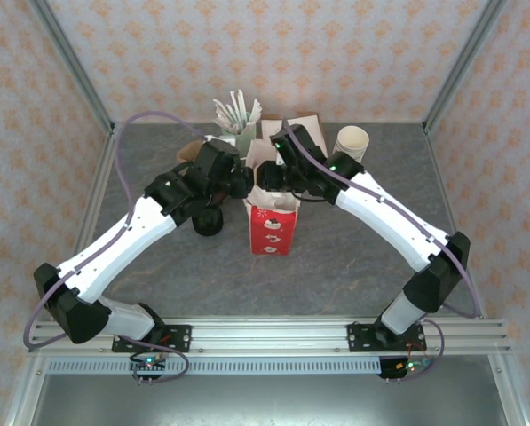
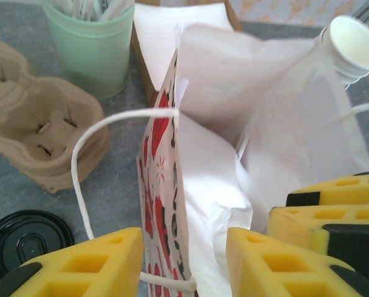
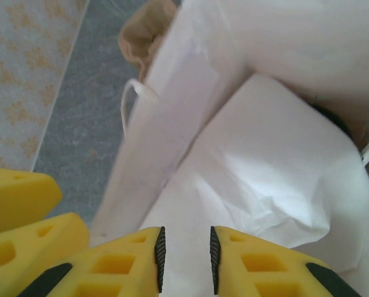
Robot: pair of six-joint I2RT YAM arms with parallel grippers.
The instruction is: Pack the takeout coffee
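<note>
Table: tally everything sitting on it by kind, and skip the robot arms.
Red-and-white paper bag: 1
Black coffee cup lid: 1
Mint cup of white sticks: 1
Stack of lidless cups: 1
Cardboard cup carrier: 1
Brown box of white paper: 1
Total: 6
</note>
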